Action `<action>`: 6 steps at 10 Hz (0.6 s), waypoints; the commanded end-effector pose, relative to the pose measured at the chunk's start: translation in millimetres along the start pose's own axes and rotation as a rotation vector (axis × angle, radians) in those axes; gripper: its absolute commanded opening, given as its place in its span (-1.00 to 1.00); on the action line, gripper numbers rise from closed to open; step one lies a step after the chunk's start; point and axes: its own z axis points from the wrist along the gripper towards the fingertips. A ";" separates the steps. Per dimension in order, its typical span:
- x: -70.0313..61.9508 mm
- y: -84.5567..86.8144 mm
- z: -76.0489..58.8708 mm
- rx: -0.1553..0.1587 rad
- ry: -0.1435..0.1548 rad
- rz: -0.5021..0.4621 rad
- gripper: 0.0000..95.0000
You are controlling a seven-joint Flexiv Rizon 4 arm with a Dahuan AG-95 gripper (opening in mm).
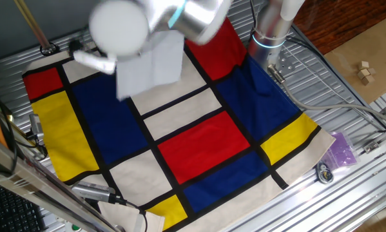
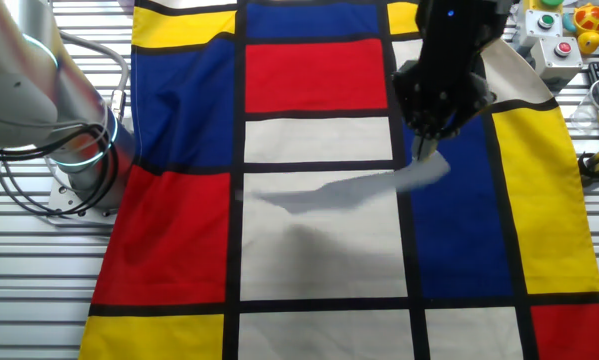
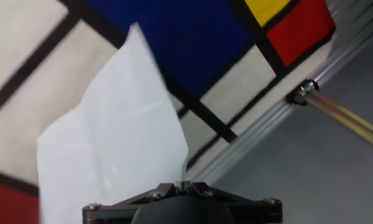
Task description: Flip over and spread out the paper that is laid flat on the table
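The paper (image 1: 151, 64) is a thin white sheet, lifted off the table and hanging in the air. My gripper (image 2: 429, 150) is shut on one edge of it. In the other fixed view the paper (image 2: 349, 190) stretches left from the fingers above a cream block and casts a shadow. In the hand view the paper (image 3: 111, 137) fills the lower left, pinched at the closed gripper (image 3: 181, 184). The table (image 1: 347, 84) is ribbed silver metal draped with the colour-block cloth (image 1: 199, 142).
The arm's base (image 2: 74, 165) with cables stands at the cloth's left edge in the other fixed view. A button box (image 2: 559, 30) sits at the top right there. A purple bag (image 1: 341, 149) and small wooden blocks (image 1: 365, 71) lie off the cloth.
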 end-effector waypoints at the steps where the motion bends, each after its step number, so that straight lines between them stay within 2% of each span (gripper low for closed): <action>1: 16.8 -18.0 -16.7 -0.013 0.024 -0.027 -1.00; 3: 9.4 -17.3 -20.1 -0.023 0.020 0.014 -1.00; 5: -4.3 -15.7 -21.1 -0.055 0.028 0.062 -1.00; 6: -17.9 -10.3 -19.1 -0.098 0.037 0.112 -1.00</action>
